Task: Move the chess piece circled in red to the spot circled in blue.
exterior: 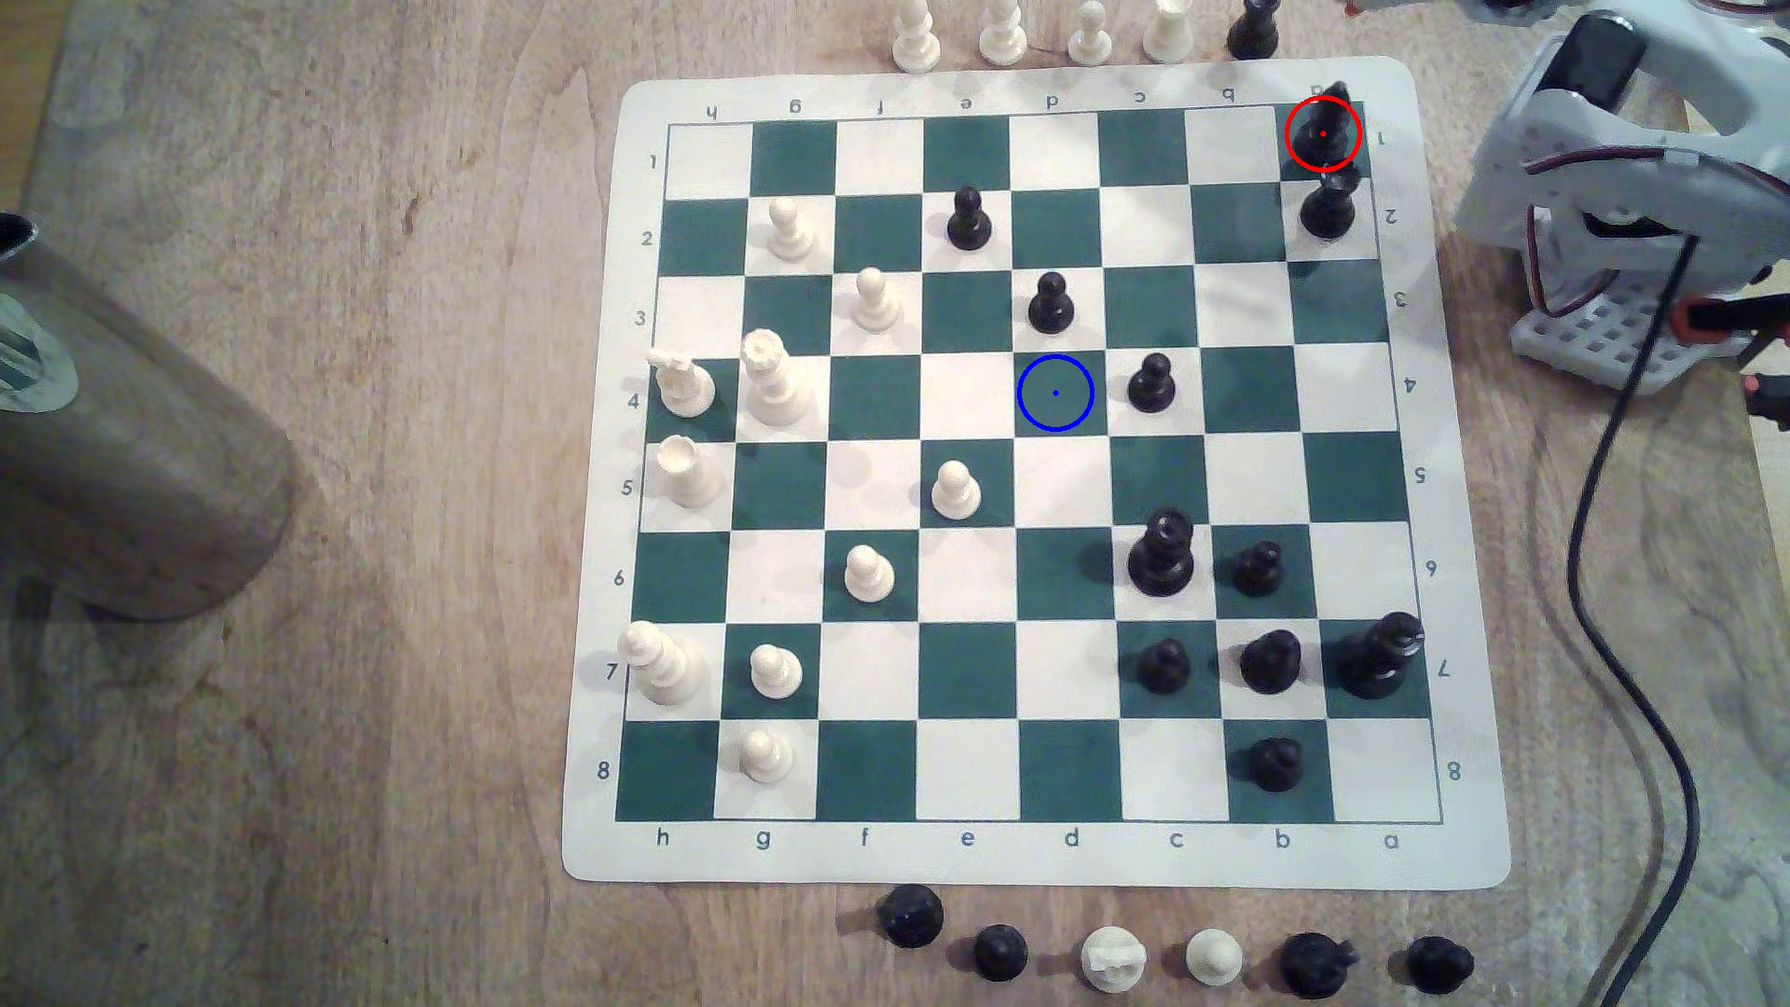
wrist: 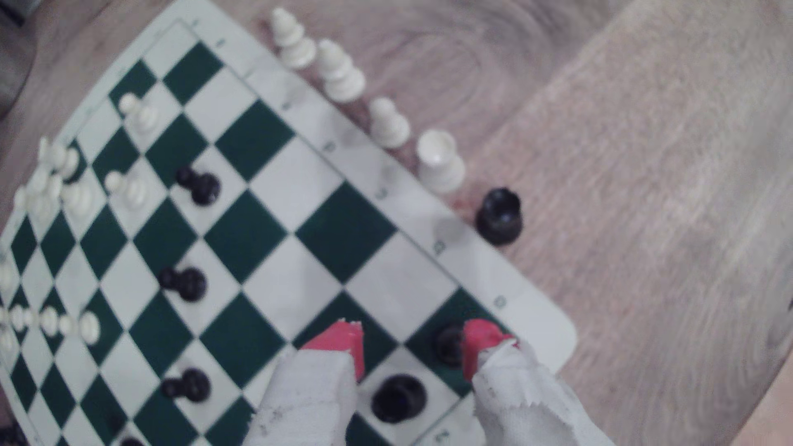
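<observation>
**At the board's far corner, jaws wide beside the ringed piece**

In the corner square at the exterior view's upper right, I see the black piece inside its red ring, standing upright on dark green. Another black piece stands on the next square down the same file. On my wrist camera the gripper is spread wide, its two red-tipped fingers well apart. The ringed piece sits between them, right against one red tip; I can't tell whether they touch. The other finger is clear of it.

The blue-ringed square sits near the middle of the chessboard, with nothing standing on it. Black pawns stand on the squares just above it and to its right in the exterior view.

Off the board, five pieces line the far edge.
</observation>
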Robot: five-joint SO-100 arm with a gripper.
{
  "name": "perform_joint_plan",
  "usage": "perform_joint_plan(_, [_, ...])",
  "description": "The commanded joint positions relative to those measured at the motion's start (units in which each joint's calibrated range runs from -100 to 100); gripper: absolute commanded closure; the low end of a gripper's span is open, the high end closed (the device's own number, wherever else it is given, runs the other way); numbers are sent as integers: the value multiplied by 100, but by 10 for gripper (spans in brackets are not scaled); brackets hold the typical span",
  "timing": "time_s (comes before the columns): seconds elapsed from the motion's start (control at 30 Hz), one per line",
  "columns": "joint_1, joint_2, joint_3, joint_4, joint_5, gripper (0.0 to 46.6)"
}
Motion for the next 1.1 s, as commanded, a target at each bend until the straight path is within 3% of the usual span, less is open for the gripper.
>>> perform_joint_plan(0.0, [39, 1148, -296, -33, -68, 334])
perform_joint_plan(0.3, [-79, 2413, 57, -557, -78, 321])
perform_joint_plan(1.07, [211, 3024, 991, -1540, 44, 324])
